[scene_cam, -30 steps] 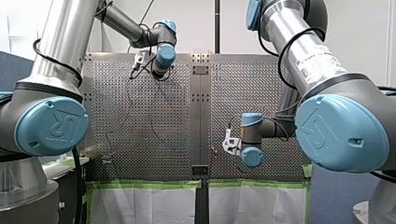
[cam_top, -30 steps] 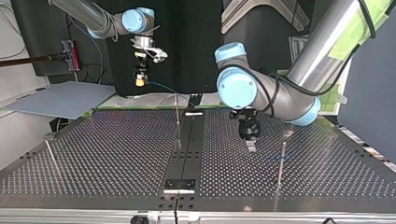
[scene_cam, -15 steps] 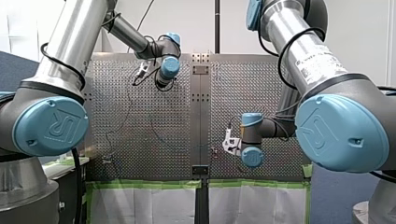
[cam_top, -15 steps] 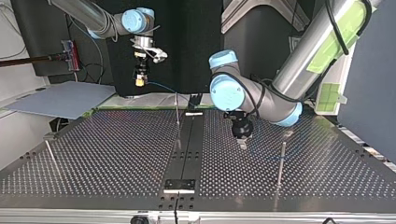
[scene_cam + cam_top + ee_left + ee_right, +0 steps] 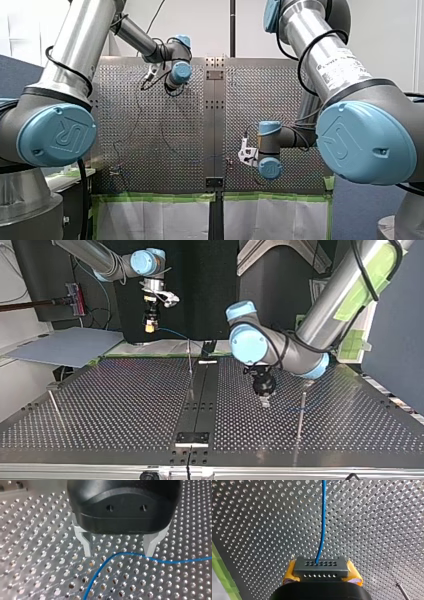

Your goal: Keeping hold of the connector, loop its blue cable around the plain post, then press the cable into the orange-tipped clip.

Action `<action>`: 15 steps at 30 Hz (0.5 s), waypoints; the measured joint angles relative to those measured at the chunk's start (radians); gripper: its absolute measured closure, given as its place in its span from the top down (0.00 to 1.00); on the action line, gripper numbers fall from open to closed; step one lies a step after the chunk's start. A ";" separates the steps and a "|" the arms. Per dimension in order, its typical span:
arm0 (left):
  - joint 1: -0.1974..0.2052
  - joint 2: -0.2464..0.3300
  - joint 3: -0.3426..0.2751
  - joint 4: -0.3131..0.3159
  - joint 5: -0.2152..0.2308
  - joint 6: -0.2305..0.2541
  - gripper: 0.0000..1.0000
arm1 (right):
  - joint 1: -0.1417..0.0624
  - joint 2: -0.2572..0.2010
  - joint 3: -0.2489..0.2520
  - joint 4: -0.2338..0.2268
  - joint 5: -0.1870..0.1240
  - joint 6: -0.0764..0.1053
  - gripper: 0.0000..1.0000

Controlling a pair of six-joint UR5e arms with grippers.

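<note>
The perforated table (image 5: 125,400) fills the lower half of the top view, with a dark strip (image 5: 200,400) running down its middle. The robot's left arm (image 5: 285,347) comes in from 1 o'clock in that view and bends down over the table's right half. The right arm (image 5: 100,257) enters at 11 o'clock and ends raised above the far edge.

The left gripper (image 5: 118,552) hangs low over the holes, at about 4 o'clock from the top view's middle. Its wrist view shows the two metal fingers (image 5: 87,545) spread wide, tips close to the plate and gripping nothing. The right gripper (image 5: 322,576) points down at 11 o'clock in the top view, its yellow pads (image 5: 289,576) pinched on the two ends of the connector (image 5: 321,566).

Three thin posts stand on the table. The middle post (image 5: 189,357) is at the strip's far end, at 10 o'clock from the left gripper. The near post (image 5: 301,412) is at 4 o'clock from it. The leaning post (image 5: 54,407) is at 8 o'clock in the view. Their tips are too small to tell apart.

The connector is a dark grey block with two rows of small holes. The blue cable (image 5: 323,517) leaves one hole and runs straight ahead of the right gripper. In the left wrist view the cable lies on the plate between the spread fingers, passing right by one fingertip and curving away near the other.
</note>
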 joint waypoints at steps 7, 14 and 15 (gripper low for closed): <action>0.007 -0.027 0.019 -0.001 -0.002 0.000 1.00 | 0.002 0.000 0.000 -0.001 0.000 0.000 0.00; 0.018 -0.066 0.037 0.014 -0.004 0.001 1.00 | 0.003 0.000 0.000 0.002 0.000 0.000 0.00; 0.021 -0.068 0.039 0.016 -0.004 0.003 1.00 | 0.003 0.000 0.000 0.002 0.000 0.000 0.00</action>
